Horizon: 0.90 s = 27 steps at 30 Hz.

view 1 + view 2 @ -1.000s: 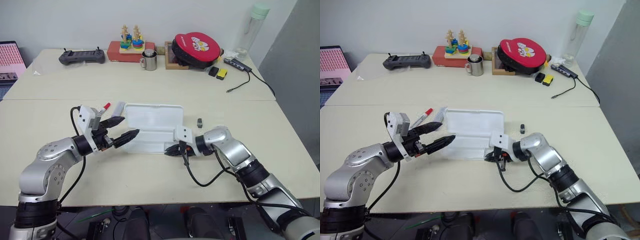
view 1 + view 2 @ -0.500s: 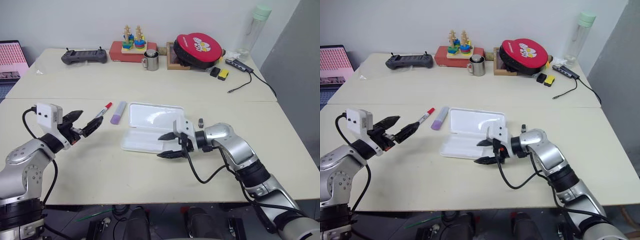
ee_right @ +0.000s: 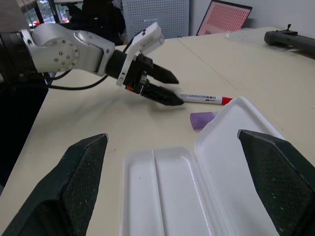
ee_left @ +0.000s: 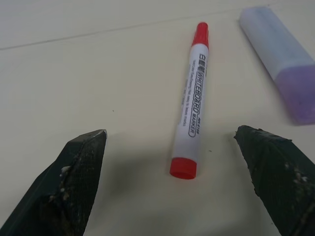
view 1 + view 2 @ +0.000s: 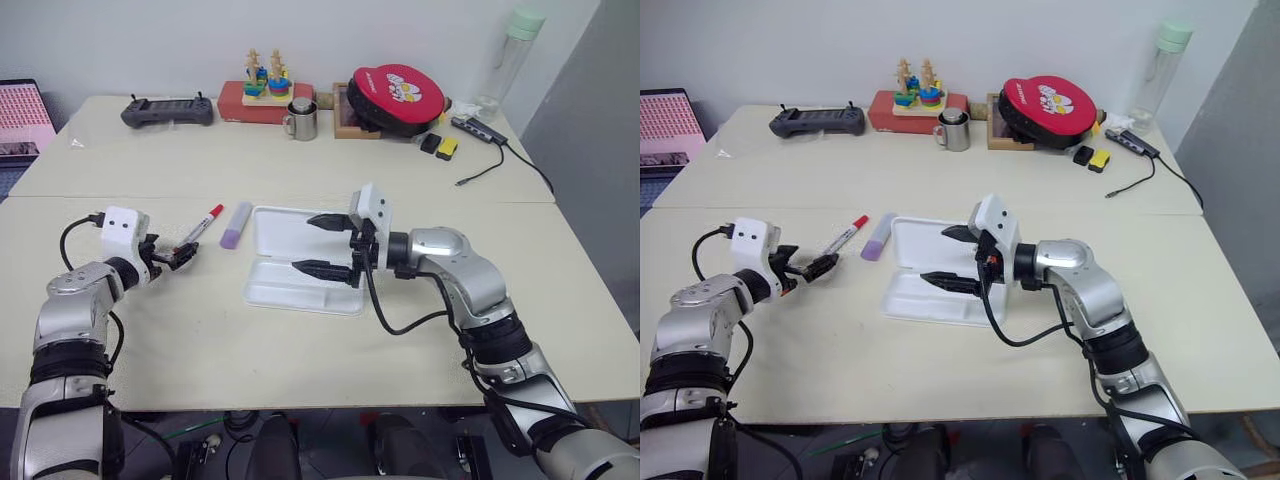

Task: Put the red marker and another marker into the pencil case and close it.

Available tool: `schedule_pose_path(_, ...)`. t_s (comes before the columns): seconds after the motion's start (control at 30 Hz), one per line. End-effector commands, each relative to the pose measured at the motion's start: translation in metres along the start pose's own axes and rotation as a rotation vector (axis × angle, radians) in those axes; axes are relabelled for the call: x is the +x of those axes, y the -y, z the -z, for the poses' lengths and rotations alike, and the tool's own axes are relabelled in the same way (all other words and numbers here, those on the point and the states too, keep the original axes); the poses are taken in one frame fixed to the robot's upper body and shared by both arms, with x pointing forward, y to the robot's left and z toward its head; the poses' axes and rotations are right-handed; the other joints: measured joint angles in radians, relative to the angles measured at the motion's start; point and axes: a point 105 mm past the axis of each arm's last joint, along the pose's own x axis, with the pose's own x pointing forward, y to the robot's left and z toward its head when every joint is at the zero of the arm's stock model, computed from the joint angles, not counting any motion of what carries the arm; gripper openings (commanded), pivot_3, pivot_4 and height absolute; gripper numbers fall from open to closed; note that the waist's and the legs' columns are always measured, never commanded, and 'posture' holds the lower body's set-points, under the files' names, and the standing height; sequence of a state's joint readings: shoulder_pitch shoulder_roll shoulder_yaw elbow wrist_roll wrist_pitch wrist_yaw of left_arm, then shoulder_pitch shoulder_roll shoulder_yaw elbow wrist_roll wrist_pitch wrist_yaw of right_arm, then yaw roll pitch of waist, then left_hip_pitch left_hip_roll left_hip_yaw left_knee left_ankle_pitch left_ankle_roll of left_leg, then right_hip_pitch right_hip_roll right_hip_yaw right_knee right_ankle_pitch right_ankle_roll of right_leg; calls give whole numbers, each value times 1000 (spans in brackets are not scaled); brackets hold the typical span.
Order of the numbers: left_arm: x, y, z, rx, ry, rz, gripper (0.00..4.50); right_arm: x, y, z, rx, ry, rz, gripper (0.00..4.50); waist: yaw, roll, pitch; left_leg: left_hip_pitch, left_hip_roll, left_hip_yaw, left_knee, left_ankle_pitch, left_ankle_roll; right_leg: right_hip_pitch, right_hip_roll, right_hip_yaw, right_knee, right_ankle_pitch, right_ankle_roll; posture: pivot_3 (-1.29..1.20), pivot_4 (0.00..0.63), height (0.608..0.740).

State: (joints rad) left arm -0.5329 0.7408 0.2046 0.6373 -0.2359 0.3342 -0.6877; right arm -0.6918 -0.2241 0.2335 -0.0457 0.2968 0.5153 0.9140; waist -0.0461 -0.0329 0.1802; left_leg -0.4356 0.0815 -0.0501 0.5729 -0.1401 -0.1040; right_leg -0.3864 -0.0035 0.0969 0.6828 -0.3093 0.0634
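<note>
- Far left, at the table edge: we see a laptop screen (image 5: pixel 22 120) with a pink display.
- Our left gripper (image 5: pixel 178 257) hangs low over the table (image 5: pixel 200 330), jaws spread wide and empty, its fingertips near the tail end of the red marker (image 4: pixel 191 120).
- The red marker lies flat on the table, apart from the fingers, its tail toward the left gripper and its red cap pointing away toward the far side.
- Just beside it, on the side nearer the case, lies the lavender marker (image 5: pixel 236 224), also flat on the table; the two markers do not touch.
- Next comes the pencil case (image 5: pixel 290 286), open: lid laid flat toward the far side, divided tray nearer us. Both tray compartments hold nothing.
- Our right gripper (image 5: pixel 322 246) hovers above the open case, pointing to our left, jaws wide apart, one finger above the other, gripping nothing.
- Along the far edge of the table, left to right: a black game controller (image 5: pixel 166 110), a red box with a stacking toy (image 5: pixel 262 92), a steel mug (image 5: pixel 299 119), a red round pouch (image 5: pixel 394 97), a small black and yellow item (image 5: pixel 437 145), a cable hub (image 5: pixel 475 127) and a pale green bottle (image 5: pixel 510 55).
</note>
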Motion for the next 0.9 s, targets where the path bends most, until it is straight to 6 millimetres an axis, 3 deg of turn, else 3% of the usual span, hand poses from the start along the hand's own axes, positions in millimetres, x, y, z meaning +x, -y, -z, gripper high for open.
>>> schedule_pose_path(0.03,2,-1,-8,11,14,5,4140,-5,2,-19,-53,52,20,4500,0,0,0,0,0,0,0,0,0,0,0,0,0,0,0,0,150,740)
schedule_pose_path(0.63,5,0,-8,-54,58,-11,510,-7,5,-27,-54,79,31,4500,-1,0,0,0,0,0,1,0,0,0,0,0,1,0,0,0,150,740)
schedule_pose_path(0.83,-1,-18,-32,-335,246,-88,450,-19,10,-34,-43,102,46,4500,-1,0,0,0,0,0,1,0,0,0,0,0,1,0,0,0,150,740)
schedule_pose_path(0.9,-7,-7,-64,-280,395,-29,450,-26,14,-39,-42,116,66,4500,0,0,0,0,0,0,1,0,0,0,0,0,1,0,0,0,150,740)
